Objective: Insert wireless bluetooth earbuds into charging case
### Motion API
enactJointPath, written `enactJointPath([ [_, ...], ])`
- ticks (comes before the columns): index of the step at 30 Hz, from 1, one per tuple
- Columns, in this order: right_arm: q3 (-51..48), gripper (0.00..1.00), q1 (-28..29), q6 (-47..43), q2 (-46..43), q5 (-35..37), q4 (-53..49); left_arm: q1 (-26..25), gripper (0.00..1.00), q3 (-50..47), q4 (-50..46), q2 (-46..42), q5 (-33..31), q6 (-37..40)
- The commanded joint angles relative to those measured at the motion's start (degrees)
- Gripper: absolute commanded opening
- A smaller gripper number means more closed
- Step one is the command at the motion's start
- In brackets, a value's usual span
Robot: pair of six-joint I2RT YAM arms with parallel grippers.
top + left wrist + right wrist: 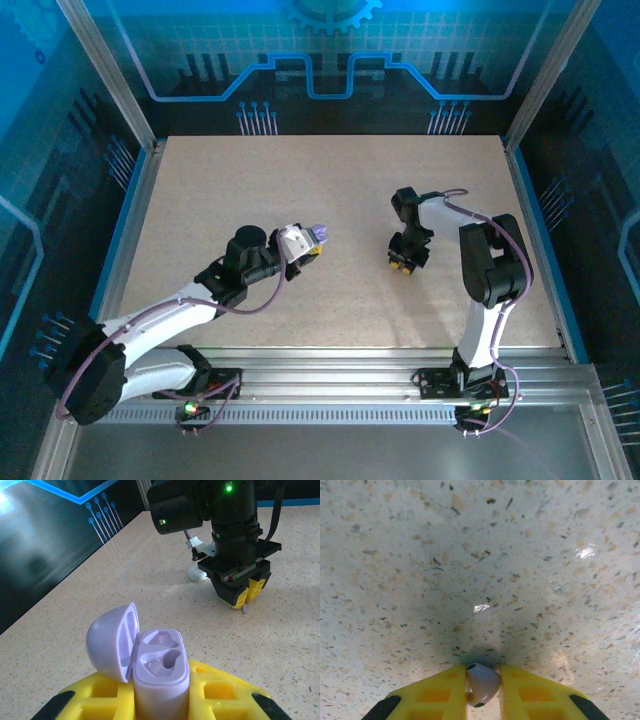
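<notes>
Speckled beige worktop (250,180) lies inside blue printed walls. The left gripper (308,243) hangs over its middle, slightly toward the left edge. Its yellow jaws are clamped on the base of a lavender charging case (160,672), held upright with its lid (112,640) swung back. This presents both moulded wells, apparently unfilled, to the other arm.

The right gripper (403,263) points straight down, right of the middle and well apart from the case. Its jaws are pinched nearly together on a pale lavender earbud (482,684), just above the surface, and a thin stem pokes out below the tips. Gripping it across the body probably leaves that end free to enter a well.

A small white rounded object (196,573) rests on the worktop behind this gripper; what it is cannot be told.
</notes>
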Motion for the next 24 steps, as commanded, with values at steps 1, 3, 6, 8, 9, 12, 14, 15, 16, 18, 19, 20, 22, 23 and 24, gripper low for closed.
enactJointPath([
  [1, -0.70, 0.18, -0.95, 0.18, 0.80, 0.64, 0.55, 0.47, 0.18, 1.89, 0.11, -0.59, -0.50, -0.66],
  [3, -1.78, 0.17, -0.88, 0.20, -0.23, 0.64, 1.41, 0.45, 0.18, 1.86, 0.01, -0.43, -0.25, -0.75],
  [6, -3.08, 0.17, -0.40, 0.13, -2.37, 0.49, 2.34, 0.47, 0.18, 1.84, 0.04, 0.07, 0.02, -0.89],
  [8, -3.37, 0.16, 0.20, 0.03, -3.84, 0.81, 2.29, 0.46, 0.18, 1.76, 0.10, 0.59, 0.35, -1.18],
  [9, -3.54, 0.16, 0.58, 0.02, -4.83, 0.78, 2.34, 0.43, 0.18, 1.71, 0.27, 0.94, 0.68, -1.41],
  [12, -3.73, 0.16, 1.90, 0.22, -7.79, 0.95, 2.27, 0.45, 0.18, 1.16, 1.32, 2.39, 1.54, -2.23],
  [14, -3.51, 0.16, 3.17, 0.50, -10.05, 1.30, 2.11, 0.43, 0.18, 0.81, 2.46, 3.67, 2.60, -2.99],
  [15, -3.23, 0.16, 3.94, 0.56, -11.36, 1.51, 2.02, 0.42, 0.18, 0.63, 3.39, 4.34, 3.25, -3.44],
  [16, -2.97, 0.16, 4.53, 0.49, -12.42, 1.79, 1.84, 0.42, 0.18, 0.39, 4.31, 4.90, 3.80, -3.99],
  [18, -2.30, 0.16, 6.05, 0.42, -14.97, 2.37, 1.68, 0.43, 0.18, 0.39, 5.93, 6.01, 4.95, -5.00],
  [19, -1.88, 0.17, 6.71, 0.33, -15.97, 2.63, 1.42, 0.47, 0.18, 0.34, 6.53, 6.33, 5.48, -5.19],
  [20, -1.39, 0.17, 7.45, 0.02, -17.00, 2.78, 1.39, 0.42, 0.18, 0.43, 7.01, 6.77, 5.84, -5.30],
  [22, -0.52, 0.17, 8.95, -0.35, -18.94, 3.25, 1.44, 0.42, 0.18, 0.43, 7.88, 7.19, 6.26, -5.46],
  [23, -0.06, 0.17, 9.73, -0.55, -19.84, 3.26, 1.69, 0.48, 0.18, 0.39, 8.49, 7.32, 6.47, -5.49],
  [24, 0.41, 0.17, 10.54, -0.77, -20.65, 3.47, 1.94, 0.49, 0.18, 0.43, 8.98, 7.46, 6.74, -5.67],
])
